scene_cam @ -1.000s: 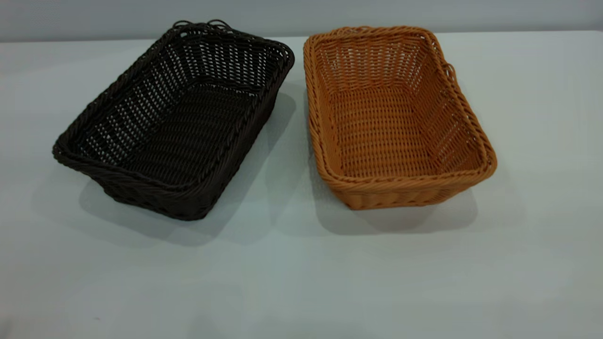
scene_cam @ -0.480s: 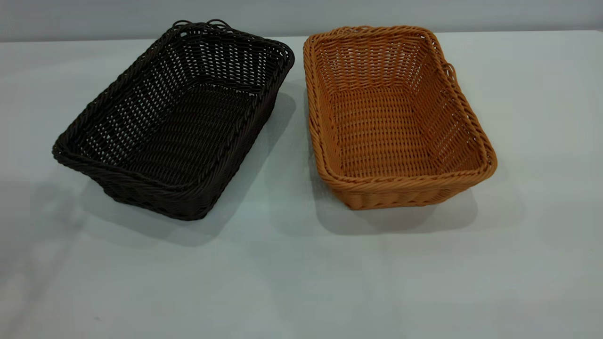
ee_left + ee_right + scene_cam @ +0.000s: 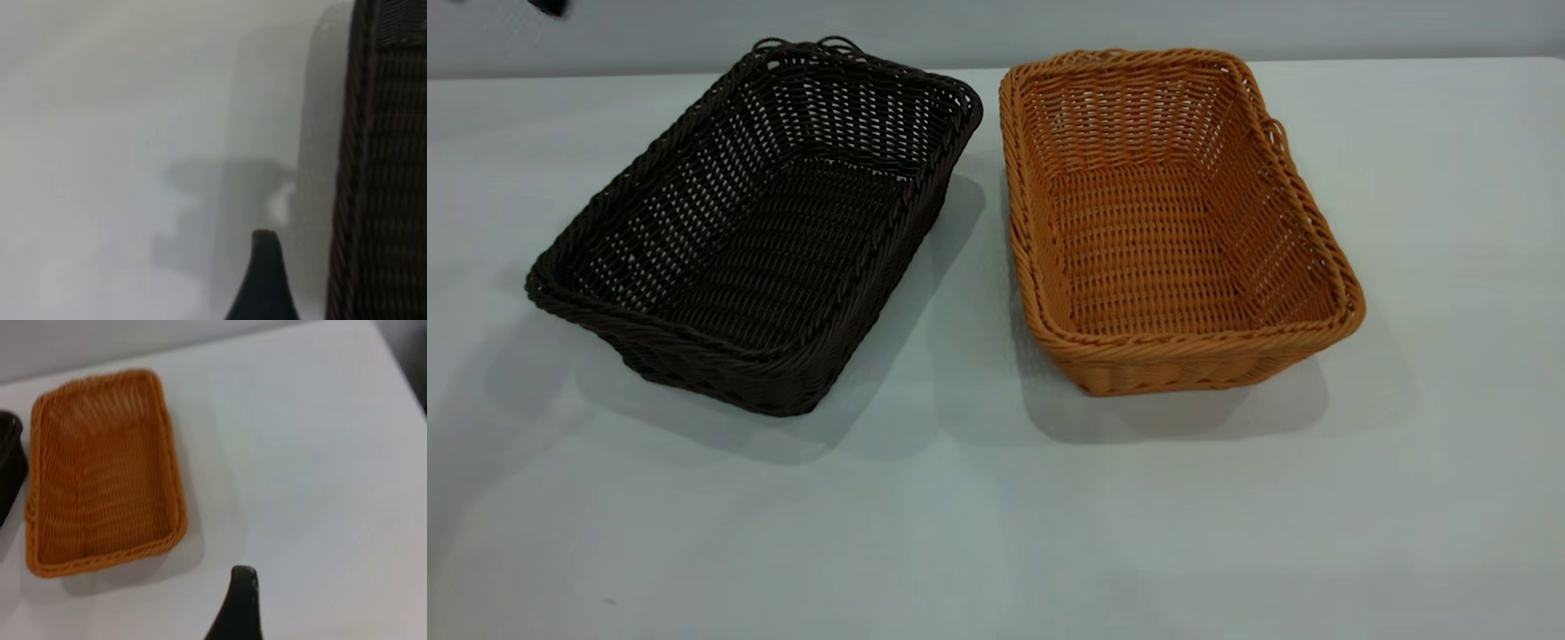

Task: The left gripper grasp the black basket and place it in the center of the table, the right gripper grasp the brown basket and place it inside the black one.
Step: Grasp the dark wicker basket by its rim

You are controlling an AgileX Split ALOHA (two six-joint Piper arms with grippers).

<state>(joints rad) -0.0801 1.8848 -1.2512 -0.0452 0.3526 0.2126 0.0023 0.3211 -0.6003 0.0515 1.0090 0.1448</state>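
Black basket [image 3: 756,231] sits on the table [image 3: 996,516] at about ten o'clock from the tabletop's middle in the exterior view, angled so that its far end, with the small loops on the rim, leans toward one o'clock; the brown basket [image 3: 1169,222] stands just beside it at about two o'clock from the middle, the two far corners close together but apart, a strip of pale table showing between them. Both stand upright on their bases, open side up (nothing lies inside either one). A dark scrap shows at the exterior view's top left corner, at roughly eleven o'clock from the black basket, too small to make out. In the left wrist view one dark fingertip of the left gripper [image 3: 265,280] shows over bare table, close beside the black basket's [image 3: 383,167] woven outer wall without touching it, and a blurred shadow lies on the table next to that wall; only that one finger shows, so whether the left gripper is spread or closed cannot be told. In the right wrist view one dark fingertip of the right gripper [image 3: 240,603] hangs above bare table, well clear of the brown basket [image 3: 103,470], with a corner of the black basket [image 3: 10,467] at the edge; again, spread or closed cannot be told
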